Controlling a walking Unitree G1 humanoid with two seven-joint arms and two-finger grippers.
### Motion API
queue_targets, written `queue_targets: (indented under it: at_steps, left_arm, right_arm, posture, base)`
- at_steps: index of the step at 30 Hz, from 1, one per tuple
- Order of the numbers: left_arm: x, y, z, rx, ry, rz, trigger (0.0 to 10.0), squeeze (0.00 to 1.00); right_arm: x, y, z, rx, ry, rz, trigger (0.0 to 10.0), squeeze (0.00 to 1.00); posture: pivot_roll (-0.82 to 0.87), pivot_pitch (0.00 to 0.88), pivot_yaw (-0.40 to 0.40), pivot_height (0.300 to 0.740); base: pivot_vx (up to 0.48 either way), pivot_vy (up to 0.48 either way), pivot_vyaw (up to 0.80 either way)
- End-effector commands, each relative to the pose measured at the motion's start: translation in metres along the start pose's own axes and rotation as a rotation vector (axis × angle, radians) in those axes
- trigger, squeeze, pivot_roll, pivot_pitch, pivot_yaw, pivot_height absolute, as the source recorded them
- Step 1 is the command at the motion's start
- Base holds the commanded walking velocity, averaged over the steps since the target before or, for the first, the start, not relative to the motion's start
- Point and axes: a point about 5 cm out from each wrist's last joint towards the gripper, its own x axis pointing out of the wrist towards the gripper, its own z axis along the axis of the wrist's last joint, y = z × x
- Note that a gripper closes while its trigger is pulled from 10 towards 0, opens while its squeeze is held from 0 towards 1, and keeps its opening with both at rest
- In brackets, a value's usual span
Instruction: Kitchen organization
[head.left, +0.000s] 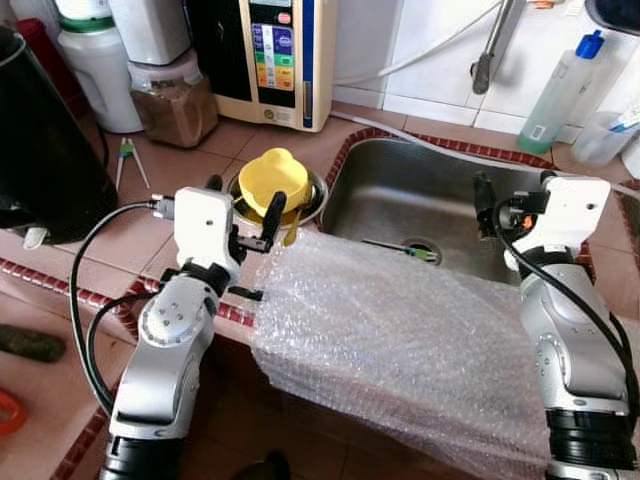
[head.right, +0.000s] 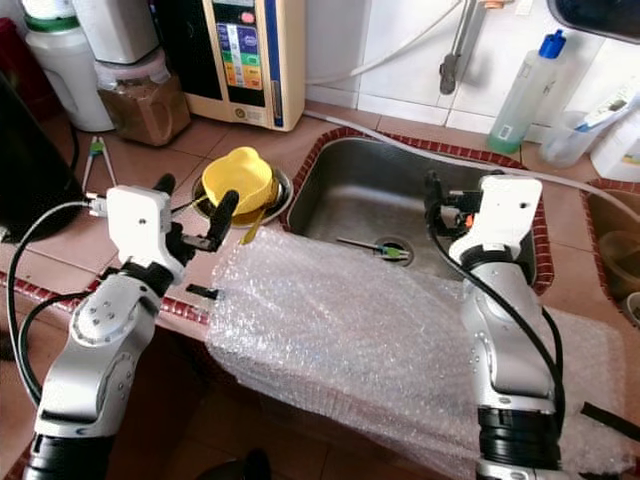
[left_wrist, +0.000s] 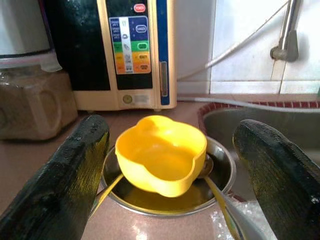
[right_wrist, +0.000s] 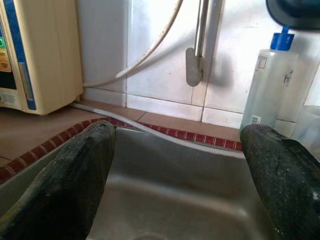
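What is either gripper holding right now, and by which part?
Nothing. The left gripper is open, short of the yellow bowl sitting in the steel bowl. The right gripper is open above the sink.

silver arms, white wrist boxes, looping black cables, long black jaws.

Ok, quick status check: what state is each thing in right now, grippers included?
left gripper: open, aimed at the yellow bowl
right gripper: open, over the sink
yellow bowl: tilted, resting in the steel bowl
steel bowl: upright on the counter
bubble wrap: draped over the sink's front edge
sink: holds a green-handled utensil near the drain
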Motion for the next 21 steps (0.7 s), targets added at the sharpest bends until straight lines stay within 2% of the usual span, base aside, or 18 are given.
queue_targets:
  at_steps: [1,6,9,11,12,15,21]
  left_arm:
    - [-0.001,0.001,0.001,-0.004,0.007,0.023,10.0,0.00]
    - [0.000,-0.002,-0.001,0.032,0.037,0.058,10.0,0.00]
    - [0.000,-0.003,-0.001,-0.010,0.045,0.047,10.0,0.00]
    - [0.001,-0.003,0.001,0.034,0.027,0.023,10.0,0.00]
    - [0.002,-0.004,0.001,0.025,0.024,-0.010,10.0,0.00]
    - [0.003,-0.002,0.002,-0.020,0.031,0.009,10.0,0.00]
    - [0.005,-0.003,0.002,-0.036,0.028,0.003,10.0,0.00]
  right_arm:
    - [0.000,0.003,0.003,0.013,-0.001,0.007,10.0,0.85]
    - [0.002,0.012,0.004,0.029,0.015,0.030,10.0,0.84]
    - [0.002,0.015,0.004,0.035,0.017,0.042,10.0,0.83]
    - [0.002,0.017,0.004,0.038,0.020,0.043,10.0,0.83]
    - [0.002,0.017,0.004,0.041,0.022,0.044,10.0,0.83]
    - [0.002,0.019,0.005,0.043,0.022,0.049,10.0,0.83]
    - [0.002,0.020,0.006,0.042,0.024,0.053,10.0,0.82]
  posture:
    - [-0.05,0.087,0.006,0.740]
    - [-0.05,0.088,-0.002,0.740]
    - [-0.05,0.089,-0.004,0.740]
    - [-0.05,0.090,-0.005,0.740]
    - [-0.05,0.090,-0.005,0.740]
    - [-0.06,0.092,-0.006,0.740]
    - [-0.06,0.085,-0.005,0.740]
  base:
    - [0.000,0.000,0.00]
    - [0.000,0.000,0.00]
    - [0.000,0.000,0.00]
    - [0.000,0.000,0.00]
    - [0.000,0.000,0.00]
    - [0.000,0.000,0.00]
    - [0.000,0.000,0.00]
